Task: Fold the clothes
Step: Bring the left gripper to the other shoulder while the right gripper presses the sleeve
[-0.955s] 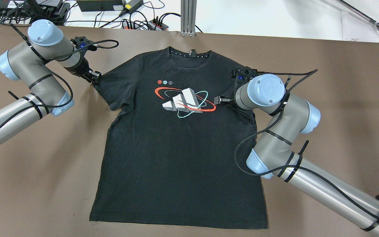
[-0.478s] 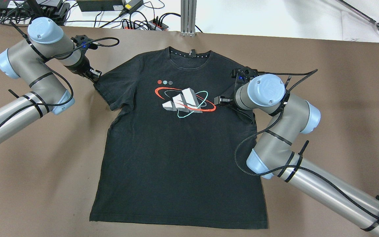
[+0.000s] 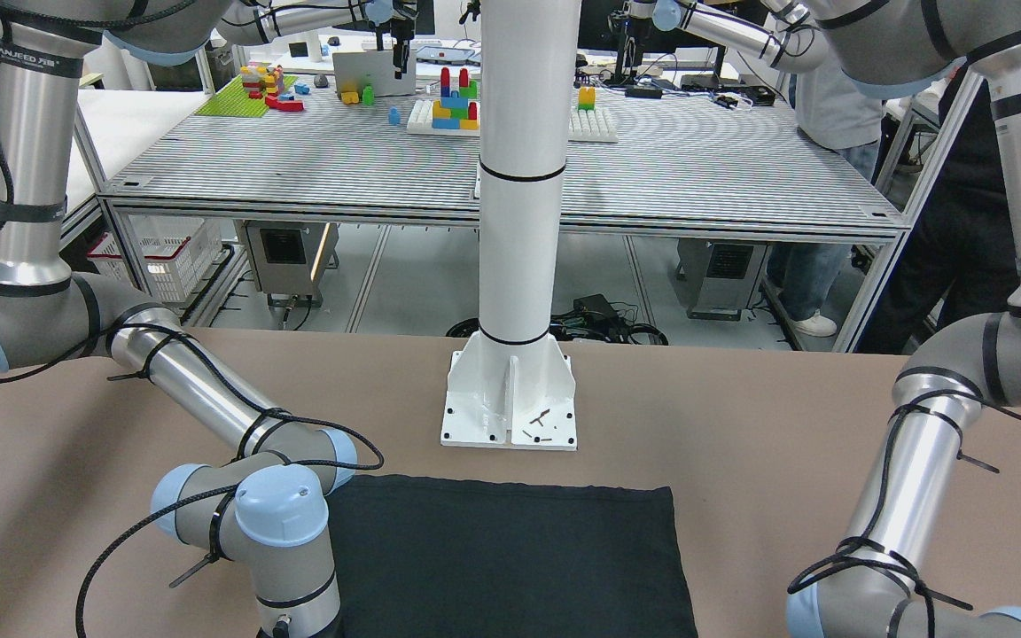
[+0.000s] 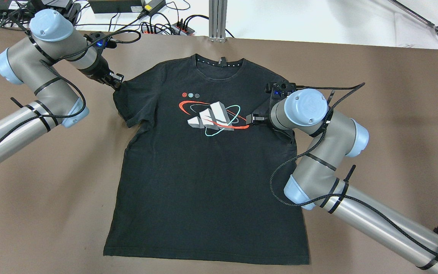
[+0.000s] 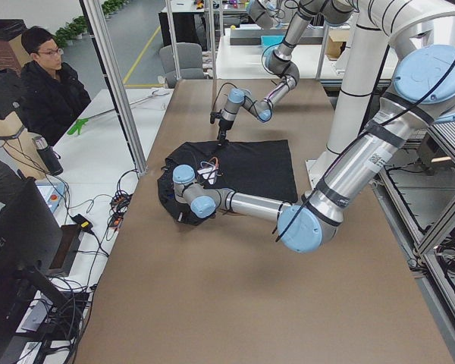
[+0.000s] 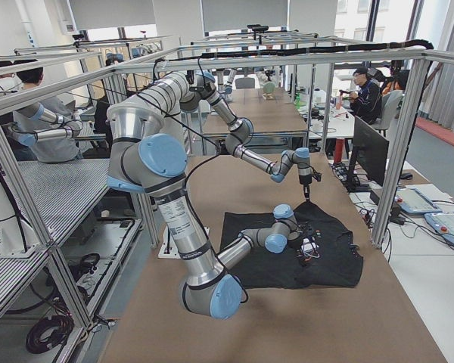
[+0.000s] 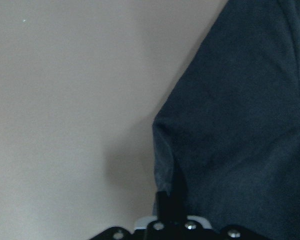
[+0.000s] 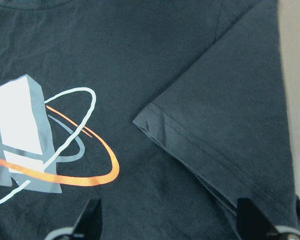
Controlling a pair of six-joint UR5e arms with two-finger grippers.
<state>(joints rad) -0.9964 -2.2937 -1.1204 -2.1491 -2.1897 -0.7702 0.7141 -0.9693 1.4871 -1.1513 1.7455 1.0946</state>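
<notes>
**Q:** Overhead?
**A:** The black T-shirt (image 4: 207, 171) lies flat on the bench (image 4: 375, 95), print up. My left gripper (image 4: 115, 81) is at one sleeve. My right gripper (image 4: 254, 118) is over the chest, and my arm hides that sleeve.

**Q:** Wrist views?
**A:** Left: jaws together, pinching the sleeve edge (image 7: 162, 165). Right: jaws apart above the folded-in sleeve (image 8: 230, 115).

**Q:** Front view?
**A:** Only the hem end shows; both grippers are cut off.

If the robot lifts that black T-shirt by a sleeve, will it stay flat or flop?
Probably flop: the shirt lies limp and flat on the table, and one sleeve is folded over onto the chest. Likely light, as the cloth looks thin. Pulled, it would probably bunch rather than slide whole; it wrinkles beside the left gripper.
</notes>
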